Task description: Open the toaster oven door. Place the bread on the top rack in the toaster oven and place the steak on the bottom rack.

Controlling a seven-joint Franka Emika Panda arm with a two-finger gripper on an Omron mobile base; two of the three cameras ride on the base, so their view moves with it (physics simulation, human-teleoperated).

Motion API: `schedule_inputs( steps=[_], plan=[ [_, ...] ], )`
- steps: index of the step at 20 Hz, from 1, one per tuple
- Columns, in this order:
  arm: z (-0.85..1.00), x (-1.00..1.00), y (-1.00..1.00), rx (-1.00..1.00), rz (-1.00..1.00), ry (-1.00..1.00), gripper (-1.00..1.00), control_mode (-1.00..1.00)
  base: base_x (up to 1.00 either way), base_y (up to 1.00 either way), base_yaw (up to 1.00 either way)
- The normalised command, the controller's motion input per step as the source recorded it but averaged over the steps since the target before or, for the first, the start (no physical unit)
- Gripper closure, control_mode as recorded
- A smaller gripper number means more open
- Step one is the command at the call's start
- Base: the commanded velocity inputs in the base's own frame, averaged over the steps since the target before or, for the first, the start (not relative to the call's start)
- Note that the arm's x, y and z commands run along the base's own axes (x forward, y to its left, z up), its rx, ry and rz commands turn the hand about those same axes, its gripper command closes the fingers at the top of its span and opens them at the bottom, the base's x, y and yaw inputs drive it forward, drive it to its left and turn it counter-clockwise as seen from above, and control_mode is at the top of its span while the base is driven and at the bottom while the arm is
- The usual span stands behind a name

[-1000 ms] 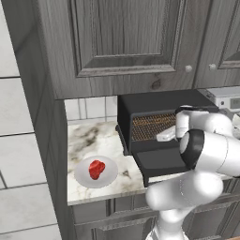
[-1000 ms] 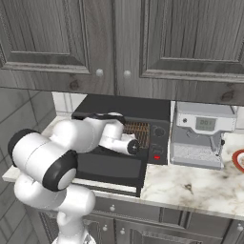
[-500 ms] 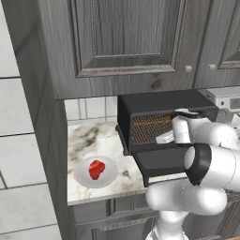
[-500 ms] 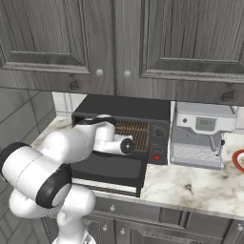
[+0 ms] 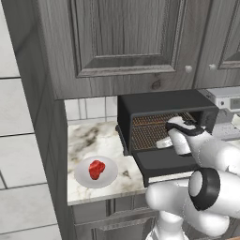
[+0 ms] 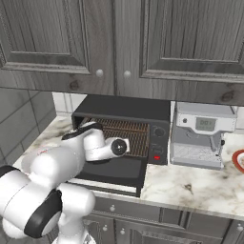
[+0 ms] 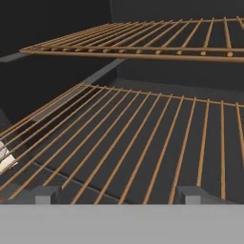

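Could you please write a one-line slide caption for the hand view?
Open gripper looks into the toaster oven, above the bottom rack and under the top rack.

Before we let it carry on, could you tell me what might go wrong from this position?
1. The open gripper sits empty inside the toaster oven, between the top rack and bottom rack; lifting while withdrawing could snag a rack.
2. The toaster oven door lies open under the arm, so a low retreat might hit it.
3. The steak waits on its plate.
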Motion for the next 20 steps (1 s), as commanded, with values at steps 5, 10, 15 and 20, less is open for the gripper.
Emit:
schedule_inputs(
  steps=[5, 10, 15, 20],
  plan=[
    [-0.52, -0.56, 0.08, -0.01, -0.05, 0.07, -1.0, -1.0, 0.0, 0.0, 0.0],
    [-0.51, -0.6, 0.08, -0.01, -0.04, 0.08, -1.0, -1.0, 0.0, 0.0, 0.0],
    [-0.5, -0.6, 0.07, -0.01, -0.04, 0.08, -1.0, -1.0, 0.0, 0.0, 0.0],
    [-0.18, -0.49, 0.13, 0.0, -0.04, 0.01, -1.0, -1.0, 0.0, 0.0, 0.0]
  ],
)
